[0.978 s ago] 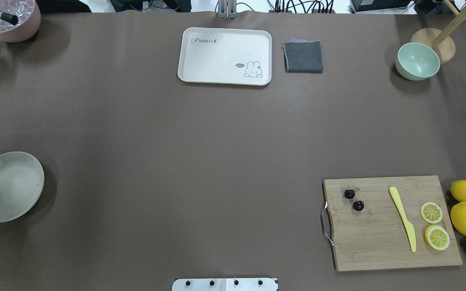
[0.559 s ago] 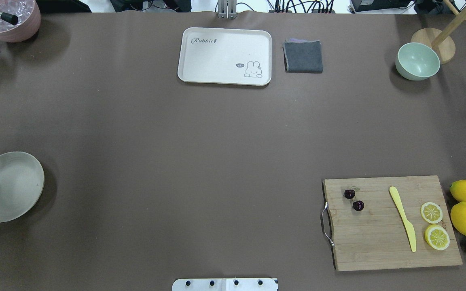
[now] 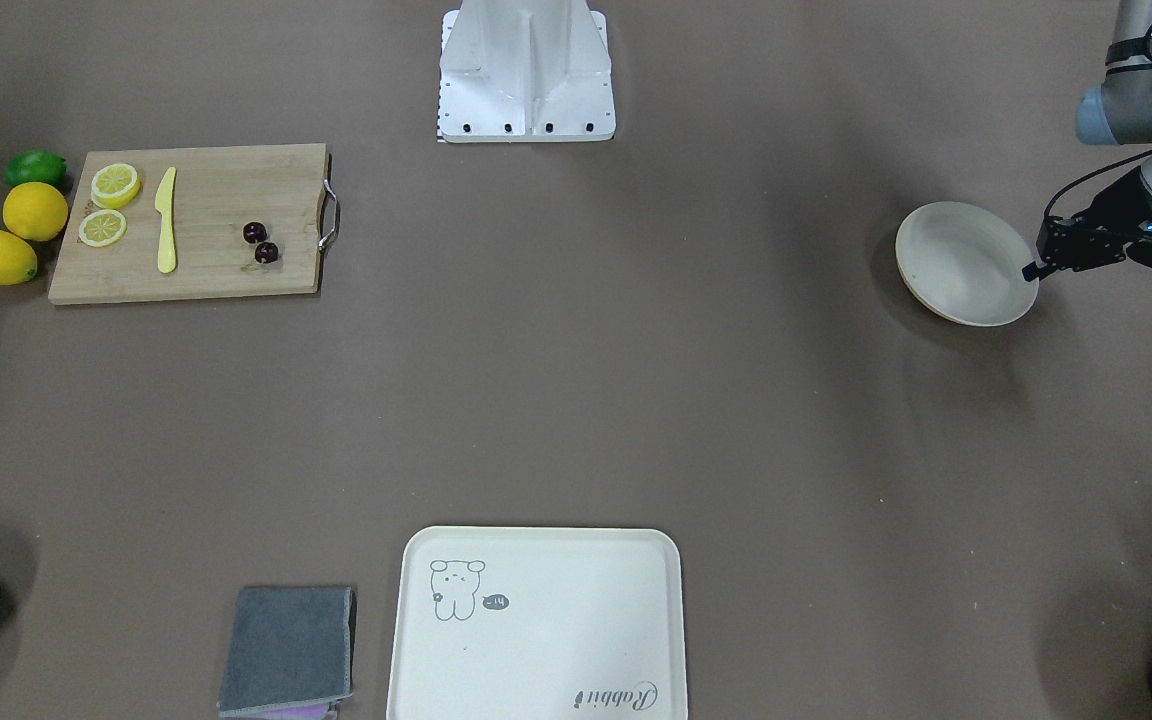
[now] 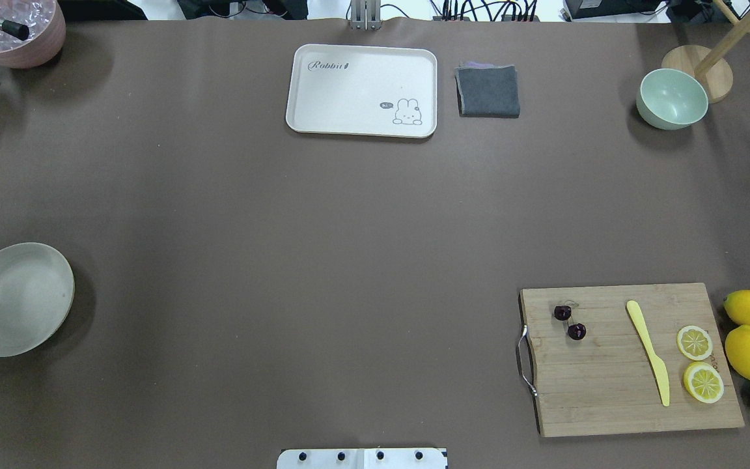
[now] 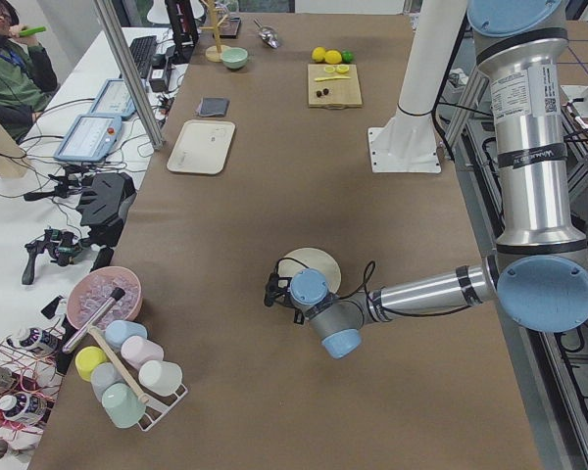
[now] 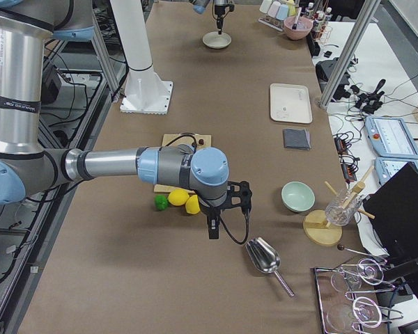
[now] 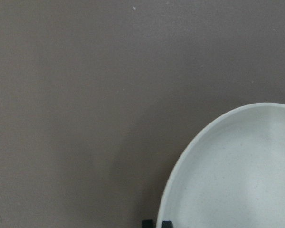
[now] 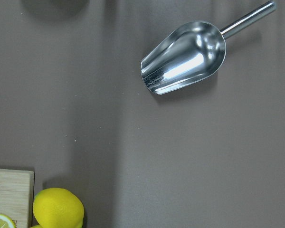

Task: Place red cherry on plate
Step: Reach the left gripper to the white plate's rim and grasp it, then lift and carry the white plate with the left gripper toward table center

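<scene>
Left gripper (image 3: 1029, 270) pinches narrow on the rim of the plate (image 3: 956, 262), at the far end of the table from the board (image 4: 609, 391). Right gripper (image 6: 211, 229) hangs past the board's lemon end, beside a scoop (image 8: 185, 57); I cannot tell whether its jaws are wide or closed. Two cherries lie on the board near the handle end, well apart from the knife (image 4: 647, 352). The plate is empty, so the task looks barely begun. Two risks, as I judge them. A pinch on the rim alone may let the plate tip or slip if it is carried toward the board. The cherries are tiny, round and glossy, so a closing grip could squirt one fruit aside, catch only a stem, or roll it off the board.
</scene>
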Motion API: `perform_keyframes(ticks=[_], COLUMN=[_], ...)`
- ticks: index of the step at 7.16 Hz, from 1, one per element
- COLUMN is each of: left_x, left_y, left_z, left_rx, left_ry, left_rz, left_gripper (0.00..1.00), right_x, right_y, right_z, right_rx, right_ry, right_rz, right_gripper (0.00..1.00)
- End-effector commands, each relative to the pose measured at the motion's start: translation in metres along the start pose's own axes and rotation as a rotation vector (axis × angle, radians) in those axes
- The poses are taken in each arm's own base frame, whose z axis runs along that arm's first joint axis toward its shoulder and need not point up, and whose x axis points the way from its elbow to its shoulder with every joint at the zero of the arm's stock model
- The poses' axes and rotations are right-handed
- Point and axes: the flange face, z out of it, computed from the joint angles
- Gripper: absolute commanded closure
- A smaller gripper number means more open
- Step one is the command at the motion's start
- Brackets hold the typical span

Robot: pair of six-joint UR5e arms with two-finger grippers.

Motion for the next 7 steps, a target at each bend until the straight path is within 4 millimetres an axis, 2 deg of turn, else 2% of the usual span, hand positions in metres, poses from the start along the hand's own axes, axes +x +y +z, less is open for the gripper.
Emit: perform_keyframes(ticks=[1,2,3,4,5,6,7], left_x=[0.008,0.013,0.033,0.063,0.104,0.157,0.203], left_y=[-0.012,-0.047,-0.081,-0.108,-0.142,-0.172,-0.168], left_z=[-0.007,-0.037,-0.062,-0.07,-0.079,-0.082,-0.057], left_rx=[-0.024,-0.007,-0.007,-0.003,0.01,0.03,0.033], left_ry=[0.043,0.094,0.135,0.138,0.146,0.174,0.167], left_rz=[-0.014,-0.061,-0.086,-0.082,-0.124,-0.186,-0.2], left_gripper=[1.0,1.0,1.0,1.0,1.0,1.0,1.0], right_x=[0.0,-0.002,-0.004,-0.005,-0.01,-0.01,-0.01], right_y=[0.001,0.0,-0.001,-0.002,-0.005,-0.006,-0.008], right_z=[0.001,0.0,0.0,-0.001,-0.004,-0.005,-0.006], right_rx=[0.002,0.006,0.01,0.012,0.021,0.021,0.024], right_ry=[-0.015,-0.03,-0.044,-0.046,-0.052,-0.05,-0.051], right_rz=[-0.003,-0.004,-0.006,-0.005,-0.01,-0.011,-0.014], right_gripper=[0.0,0.0,0.0,0.0,0.0,0.0,0.0])
